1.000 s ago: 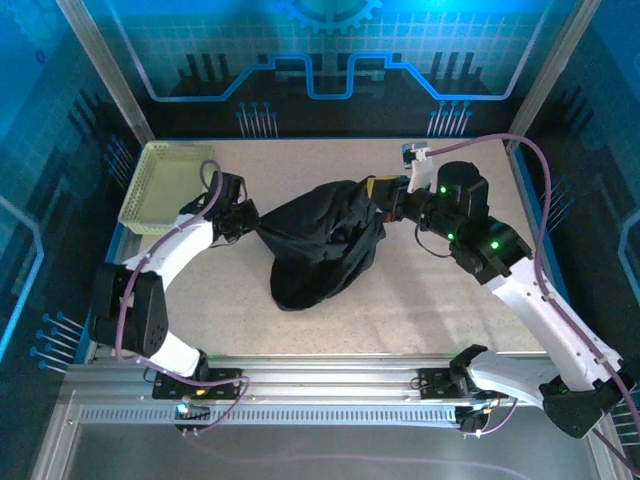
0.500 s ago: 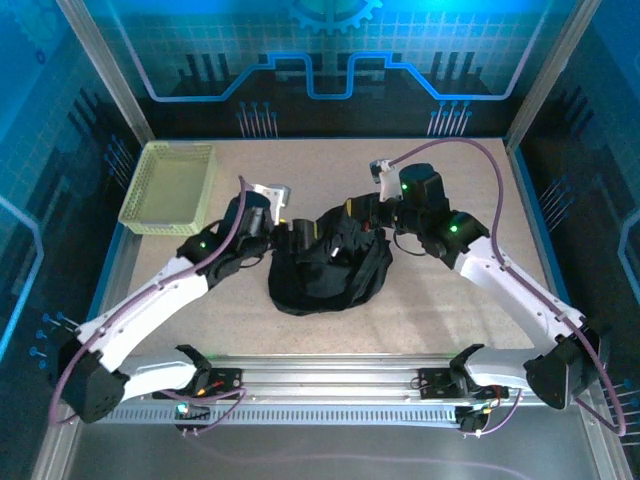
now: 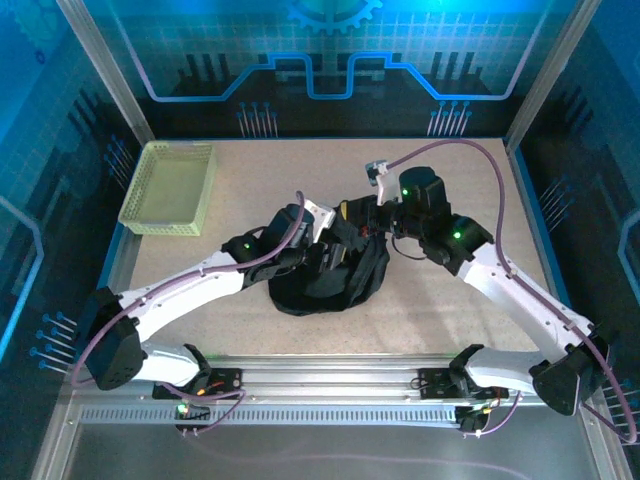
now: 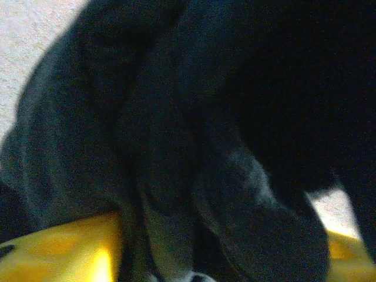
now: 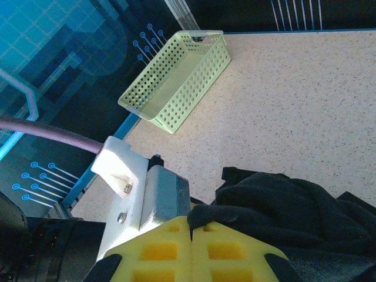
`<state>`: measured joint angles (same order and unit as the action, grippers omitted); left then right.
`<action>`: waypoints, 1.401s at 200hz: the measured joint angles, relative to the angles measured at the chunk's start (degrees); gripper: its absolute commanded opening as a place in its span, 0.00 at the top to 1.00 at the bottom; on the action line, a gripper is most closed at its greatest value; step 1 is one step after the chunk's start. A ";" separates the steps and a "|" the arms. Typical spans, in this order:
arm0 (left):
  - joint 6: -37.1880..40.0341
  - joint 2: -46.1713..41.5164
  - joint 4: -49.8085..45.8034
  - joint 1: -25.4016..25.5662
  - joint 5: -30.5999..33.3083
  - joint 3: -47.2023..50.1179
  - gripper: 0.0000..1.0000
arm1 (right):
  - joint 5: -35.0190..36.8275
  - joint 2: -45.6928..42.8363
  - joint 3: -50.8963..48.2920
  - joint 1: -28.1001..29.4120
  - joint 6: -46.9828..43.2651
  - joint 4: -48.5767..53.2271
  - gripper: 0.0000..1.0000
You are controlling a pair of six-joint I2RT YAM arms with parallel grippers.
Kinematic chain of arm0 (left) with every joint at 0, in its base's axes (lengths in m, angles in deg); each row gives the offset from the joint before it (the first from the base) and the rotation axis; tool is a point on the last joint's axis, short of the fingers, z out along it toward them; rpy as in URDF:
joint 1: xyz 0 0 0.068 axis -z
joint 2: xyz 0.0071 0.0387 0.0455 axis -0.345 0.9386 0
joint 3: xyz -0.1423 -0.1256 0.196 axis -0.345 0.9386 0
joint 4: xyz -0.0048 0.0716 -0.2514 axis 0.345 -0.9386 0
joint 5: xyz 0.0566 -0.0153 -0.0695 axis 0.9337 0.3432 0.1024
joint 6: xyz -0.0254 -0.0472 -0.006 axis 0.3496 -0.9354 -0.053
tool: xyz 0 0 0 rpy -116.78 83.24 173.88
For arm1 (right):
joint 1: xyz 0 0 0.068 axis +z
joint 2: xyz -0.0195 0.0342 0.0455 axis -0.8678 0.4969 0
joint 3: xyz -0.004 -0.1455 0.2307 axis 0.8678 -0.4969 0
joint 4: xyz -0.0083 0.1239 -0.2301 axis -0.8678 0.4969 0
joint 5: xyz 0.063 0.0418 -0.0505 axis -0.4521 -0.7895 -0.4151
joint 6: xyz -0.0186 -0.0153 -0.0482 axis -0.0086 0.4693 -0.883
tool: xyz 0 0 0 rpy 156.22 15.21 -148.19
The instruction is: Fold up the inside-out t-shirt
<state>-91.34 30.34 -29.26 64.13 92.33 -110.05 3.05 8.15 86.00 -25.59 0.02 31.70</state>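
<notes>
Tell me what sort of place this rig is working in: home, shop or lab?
Most likely a purpose-built robot test cell, not a home: blue circuit-print wall panels in an aluminium frame enclose a speckled table with a black t-shirt and a mesh basket on it.

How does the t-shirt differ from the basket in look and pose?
The t-shirt is black; the basket is pale yellow-green. The t-shirt is soft cloth in a crumpled heap; the basket is a stiff, perforated box, standing upright. The t-shirt is mid-table; the basket stands in the far left corner. The basket rests on the speckled table; the t-shirt is partly held up by the right gripper.
</notes>
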 measured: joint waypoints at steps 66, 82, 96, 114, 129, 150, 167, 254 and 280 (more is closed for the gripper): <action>-1.70 -0.42 0.33 0.00 7.63 -0.35 1.00 | 6.71 4.00 3.67 -0.09 0.04 4.94 1.00; -2.71 -1.40 0.28 -0.13 7.93 -0.35 1.00 | 9.07 6.80 6.47 -0.39 0.00 7.43 0.89; -3.65 -2.71 0.15 -0.74 7.87 -0.35 1.00 | 10.62 8.33 7.43 -0.94 -0.46 8.63 0.73; -6.32 -4.22 -0.07 -3.85 6.27 -0.35 1.00 | 12.50 8.35 6.47 -1.42 -1.14 9.88 0.43; -8.96 -5.03 0.02 -7.74 4.15 -0.26 1.00 | 13.75 7.39 3.80 -1.40 -1.81 9.88 0.30; -12.02 -6.03 0.52 -12.13 1.57 0.66 1.00 | 15.13 5.18 -2.43 -1.29 -1.16 9.77 0.25; -13.46 -6.12 0.55 -13.09 0.22 0.85 1.00 | 15.87 4.52 -7.96 -0.52 0.22 9.09 0.22; -16.72 -6.36 0.57 -15.02 -2.69 1.31 1.00 | 19.39 19.47 -13.42 2.05 9.20 4.28 0.71; -18.84 -8.57 0.28 -18.95 -3.52 3.15 1.00 | 20.00 19.52 -13.44 -0.81 10.05 5.79 1.00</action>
<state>-110.18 21.77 -28.97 45.18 88.81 -106.90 23.05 27.66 72.56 -26.40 10.07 37.49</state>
